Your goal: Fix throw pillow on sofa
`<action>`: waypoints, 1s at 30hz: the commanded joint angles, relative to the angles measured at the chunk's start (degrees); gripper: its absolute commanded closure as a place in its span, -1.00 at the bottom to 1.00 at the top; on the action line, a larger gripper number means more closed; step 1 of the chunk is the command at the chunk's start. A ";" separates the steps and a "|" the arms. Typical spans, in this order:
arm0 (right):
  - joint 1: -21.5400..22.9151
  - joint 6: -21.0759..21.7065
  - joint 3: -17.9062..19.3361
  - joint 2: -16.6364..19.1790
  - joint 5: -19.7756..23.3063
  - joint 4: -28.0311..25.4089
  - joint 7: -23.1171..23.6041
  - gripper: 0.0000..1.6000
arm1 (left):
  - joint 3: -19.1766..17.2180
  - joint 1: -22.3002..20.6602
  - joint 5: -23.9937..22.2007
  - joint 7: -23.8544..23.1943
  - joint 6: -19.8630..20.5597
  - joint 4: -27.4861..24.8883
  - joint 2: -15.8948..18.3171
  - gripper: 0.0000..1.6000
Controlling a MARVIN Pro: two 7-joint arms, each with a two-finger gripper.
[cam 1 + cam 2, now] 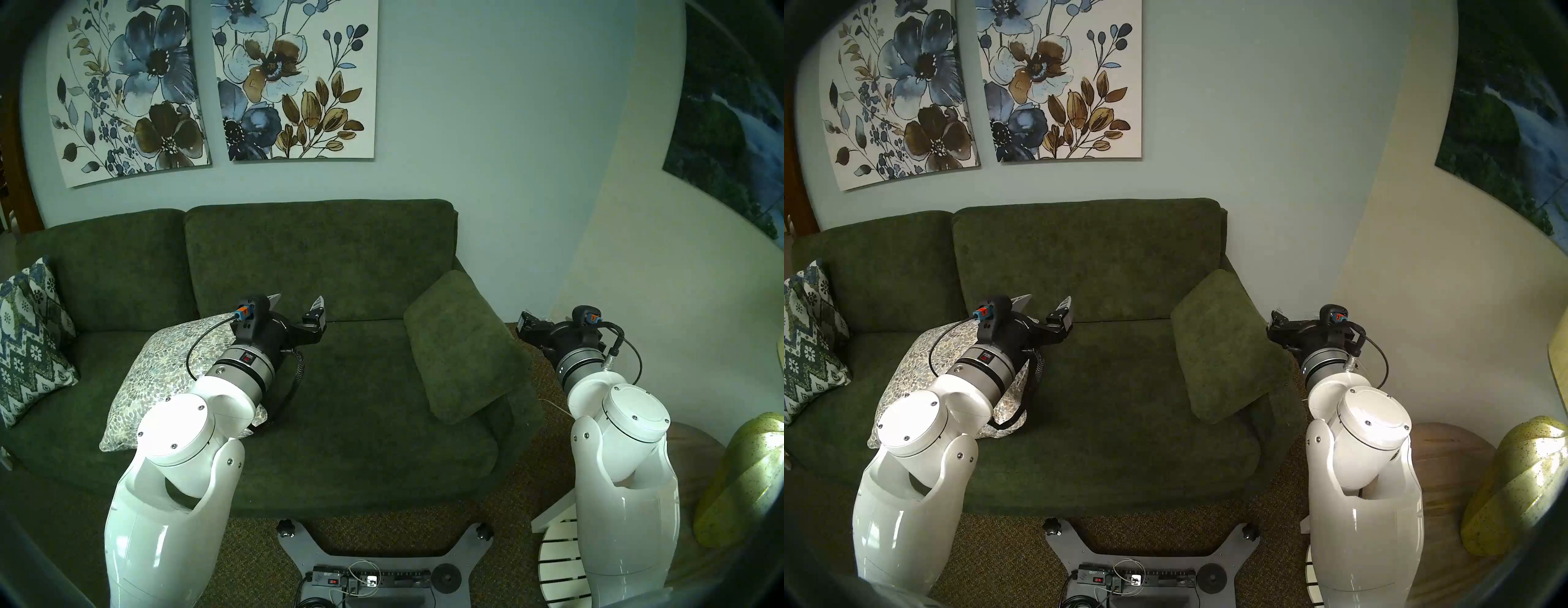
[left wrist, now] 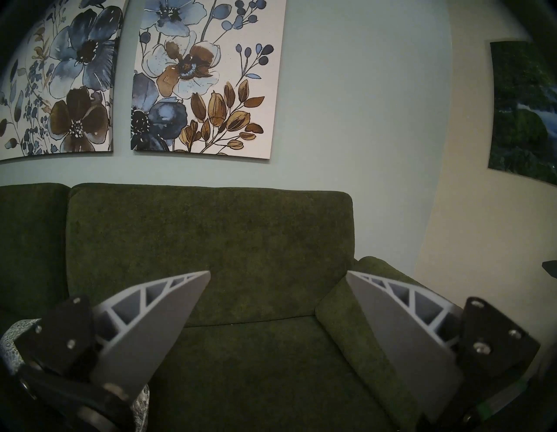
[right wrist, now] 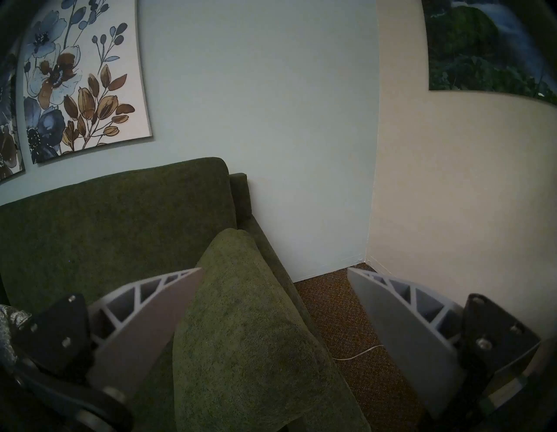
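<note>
Throw pillow (image 1: 169, 373) lies flat on sofa (image 1: 360, 407) seat, at 8 o'clock of left gripper (image 1: 297, 302). Both jaws apart, empty; right gripper (image 3: 275, 273) to the right of plain green cushion (image 1: 462, 344). Pillow likely light, soft, slightly slick: pinch corner or edge seam.

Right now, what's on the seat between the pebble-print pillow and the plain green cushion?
Only bare sofa seat lies between the throw pillow and the green cushion; the open left gripper hangs above that stretch, seen in the head view.
</note>
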 commanded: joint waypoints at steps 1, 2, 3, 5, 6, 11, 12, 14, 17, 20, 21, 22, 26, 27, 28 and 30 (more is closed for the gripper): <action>0.06 -0.03 0.02 0.00 0.00 -0.65 -0.01 -1.00 | -0.52 0.32 -0.44 -0.22 0.47 -0.78 0.16 -1.00; 0.06 -0.04 0.02 0.00 0.00 -0.65 -0.01 -1.00 | -1.73 1.25 -1.30 -0.81 1.26 -1.56 0.64 -1.00; 0.06 -0.04 0.02 0.00 0.00 -0.64 0.00 -1.00 | -2.81 1.96 -2.04 -1.30 1.91 -2.13 1.01 -1.00; 0.08 -0.07 0.02 0.01 -0.01 -0.60 0.00 -1.00 | -7.54 4.01 -5.44 -2.64 5.79 -4.15 2.04 -1.00; 0.09 -0.07 0.02 0.01 -0.01 -0.59 0.00 -1.00 | -8.84 4.81 -5.67 -3.04 5.68 -4.42 2.59 -1.00; 0.11 -0.09 0.02 0.01 -0.01 -0.55 0.01 -1.00 | -13.14 8.38 -5.98 -3.99 6.07 -4.07 4.93 -1.00; 0.12 -0.09 0.02 0.01 -0.01 -0.53 0.01 -1.00 | -13.49 9.25 -5.85 -2.53 6.03 -3.18 6.12 -1.00; 0.12 -0.09 0.02 0.01 -0.02 -0.53 0.01 -1.00 | -16.14 10.28 -5.91 -3.89 6.56 -2.97 6.01 -1.00; 0.13 -0.10 0.01 0.01 -0.02 -0.51 0.01 -1.00 | -18.65 12.15 -6.07 -3.84 6.33 -1.52 7.03 -1.00; 0.14 -0.10 0.01 0.01 -0.02 -0.50 0.01 -1.00 | -19.93 13.15 -5.89 -2.82 6.62 0.95 7.92 -1.00; 0.14 -0.10 0.01 0.01 -0.02 -0.50 0.01 -1.00 | -21.41 13.51 -6.37 -3.58 6.98 1.50 7.75 -1.00; 0.14 -0.10 0.01 0.01 -0.02 -0.50 0.01 -1.00 | -23.81 13.98 -7.27 -4.99 7.90 2.07 7.41 -1.00; 0.11 -0.09 0.02 0.01 -0.02 -0.55 0.01 -1.00 | -26.83 15.01 -8.39 -6.81 8.29 4.43 9.06 -1.00; 0.11 -0.09 0.02 0.01 -0.02 -0.55 0.01 -1.00 | -27.75 15.37 -8.63 -7.57 8.43 4.86 9.38 -1.00; 0.11 -0.09 0.02 0.00 -0.02 -0.56 0.01 -1.00 | -28.67 15.80 -9.10 -8.60 8.48 5.28 9.81 -1.00; 0.10 -0.08 0.02 0.00 -0.02 -0.57 0.01 -1.00 | -30.27 16.66 -9.53 -10.18 8.56 6.15 10.51 -1.00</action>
